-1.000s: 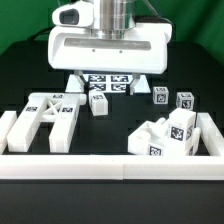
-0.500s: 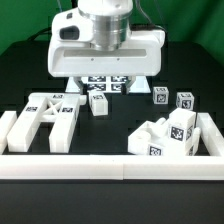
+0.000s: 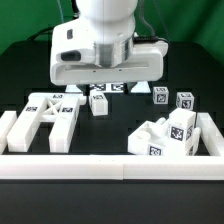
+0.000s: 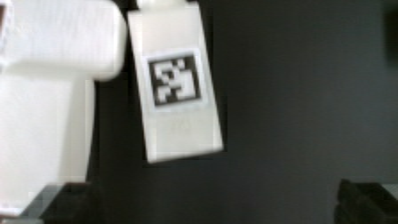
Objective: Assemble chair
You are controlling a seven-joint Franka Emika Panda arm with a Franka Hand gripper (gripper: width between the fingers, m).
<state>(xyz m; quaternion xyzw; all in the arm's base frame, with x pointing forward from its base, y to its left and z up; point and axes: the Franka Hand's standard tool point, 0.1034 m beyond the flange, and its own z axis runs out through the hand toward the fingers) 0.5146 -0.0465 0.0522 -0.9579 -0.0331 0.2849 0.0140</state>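
The chair's white tagged parts lie loose on the black table. An X-braced frame [image 3: 48, 114] lies at the exterior view's left, with a small pegged leg [image 3: 99, 103] beside it. Two small blocks [image 3: 160, 95] [image 3: 185, 100] stand at the right, behind a cluster of parts [image 3: 164, 136]. The arm's hand [image 3: 105, 62] hangs over the back middle, above the leg. In the wrist view my gripper [image 4: 214, 205] is open and empty, its dark fingertips [image 4: 50, 205] wide apart. A long white tagged part [image 4: 178, 90] lies beneath, next to a larger white piece [image 4: 45, 90].
A long low white border rail [image 3: 110, 167] runs along the front and up both sides. The marker board [image 3: 118, 86] lies at the back, mostly hidden by the arm's hand.
The arm has come nearer the camera, hiding more of the marker board. The parts have not moved.
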